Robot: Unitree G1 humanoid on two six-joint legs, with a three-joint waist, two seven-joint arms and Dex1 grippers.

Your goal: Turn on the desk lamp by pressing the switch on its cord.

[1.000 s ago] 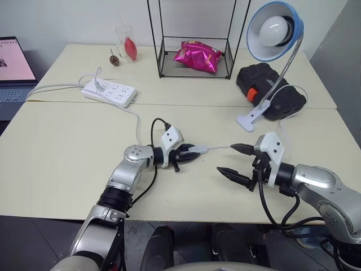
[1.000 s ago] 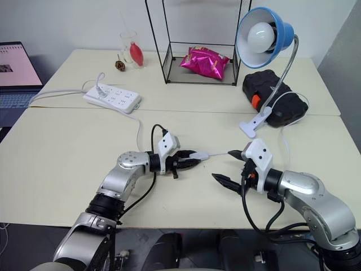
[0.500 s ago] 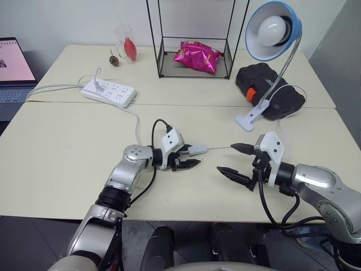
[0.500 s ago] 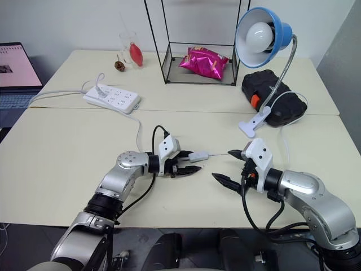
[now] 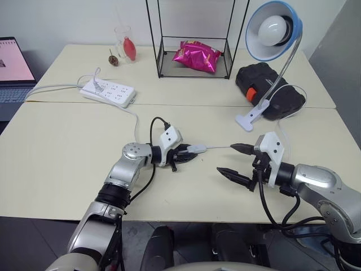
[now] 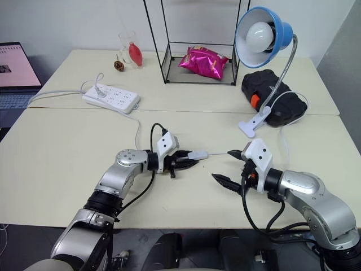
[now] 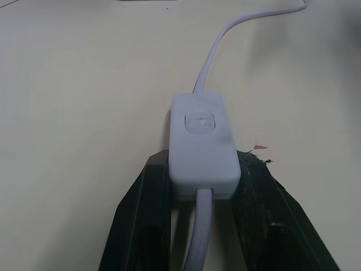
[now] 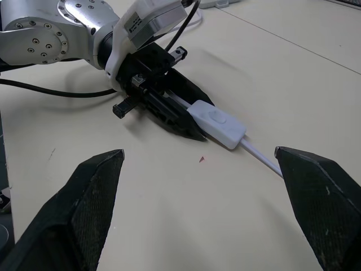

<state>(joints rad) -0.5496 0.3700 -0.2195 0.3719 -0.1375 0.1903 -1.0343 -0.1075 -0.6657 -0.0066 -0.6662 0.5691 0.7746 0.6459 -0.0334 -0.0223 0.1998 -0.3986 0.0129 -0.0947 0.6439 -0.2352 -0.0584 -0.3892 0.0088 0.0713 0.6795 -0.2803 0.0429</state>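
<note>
Pale cream counter [image 5: 67, 147] against a white wall, carrying a black wire rack [image 5: 194, 39] with a pink snack bag [image 5: 197, 55] inside, a glass [image 5: 125, 42] holding something red, a white power strip [image 5: 109, 94]. Left gripper [image 5: 185, 156] pinching the switch [image 5: 197, 148] on the cord [image 5: 217, 147] near mid-counter; right gripper [image 5: 237, 162] spread wide just beside, touching nothing. Desk lamp [image 5: 274, 31] clipped beside a black case [image 5: 269, 90], bulb unlit; laptop [image 5: 14, 68] cut off at the edge.

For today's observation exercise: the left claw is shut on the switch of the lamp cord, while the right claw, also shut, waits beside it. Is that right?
One detail is wrong. The right claw is not shut: the right wrist view shows its two fingers spread wide apart, holding nothing. The rest stands: the left claw is shut on the switch of the cord.
</note>
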